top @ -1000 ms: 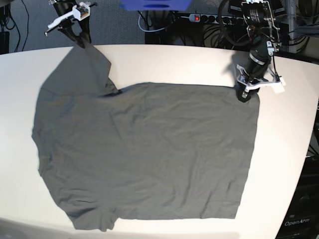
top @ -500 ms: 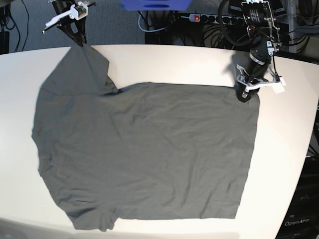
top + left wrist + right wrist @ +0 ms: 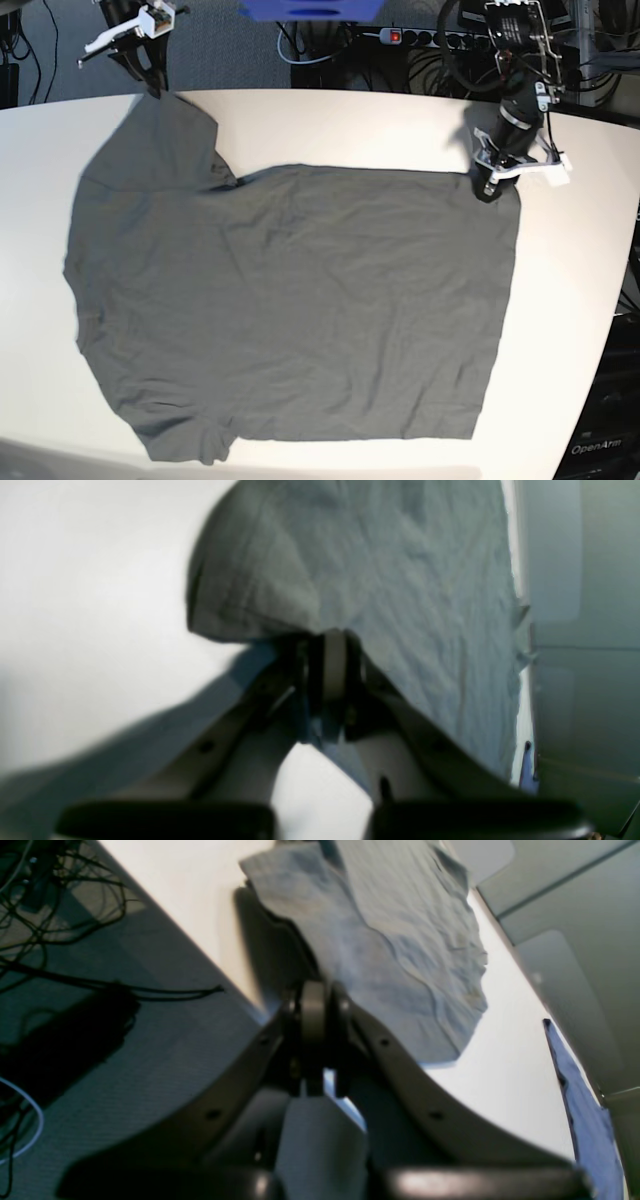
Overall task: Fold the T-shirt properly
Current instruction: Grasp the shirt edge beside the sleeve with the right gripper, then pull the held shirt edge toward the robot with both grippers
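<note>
Looks like stretching-out time: the left gripper [image 3: 489, 188] and right gripper [image 3: 152, 88] each pinch a far-edge corner of the wrinkly dark charcoal-grey cloth T-shirt [image 3: 290, 300], so next they'd lift together and fold toward the white counter [image 3: 580, 300]'s near edge.

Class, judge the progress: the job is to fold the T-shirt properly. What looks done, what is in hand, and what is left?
Done: the T-shirt lies spread flat on the table, with no fold in it. In hand: the right gripper is shut on a sleeve tip at the far edge, and the left gripper is shut on a hem corner. Left: every fold.
</note>
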Robot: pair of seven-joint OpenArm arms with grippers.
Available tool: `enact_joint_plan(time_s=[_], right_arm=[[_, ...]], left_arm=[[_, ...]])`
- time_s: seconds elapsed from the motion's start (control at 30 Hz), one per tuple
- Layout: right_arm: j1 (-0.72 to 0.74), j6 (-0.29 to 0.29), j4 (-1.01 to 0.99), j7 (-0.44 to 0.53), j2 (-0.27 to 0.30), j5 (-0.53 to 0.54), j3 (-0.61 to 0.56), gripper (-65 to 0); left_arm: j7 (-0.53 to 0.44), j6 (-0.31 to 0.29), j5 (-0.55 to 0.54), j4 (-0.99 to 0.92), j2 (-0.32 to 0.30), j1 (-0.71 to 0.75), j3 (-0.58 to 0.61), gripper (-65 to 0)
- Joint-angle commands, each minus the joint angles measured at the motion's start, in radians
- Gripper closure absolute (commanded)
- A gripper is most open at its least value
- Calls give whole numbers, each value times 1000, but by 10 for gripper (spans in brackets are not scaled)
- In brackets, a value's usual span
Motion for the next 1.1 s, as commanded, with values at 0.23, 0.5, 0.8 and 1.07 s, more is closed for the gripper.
enact_joint_plan(time_s=[0.23,0.5,0.8,1.07], right_arm=[[-22,-6,16,30,9,14,23,-6],[-29,-6,13,131,-34,12,102,-6],[-57,-6,15,140,-36,12,104,-6],[-92,-6,53,142,-36,12,104,-6]], left_arm=[[30,18,-18,57,2,56,4,-25],[30,15,-25,64,-62,89,1,-25],[30,16,-25,115,-111,118,-2,-25],[30,19,-25,215,-113,153,-1,-25]])
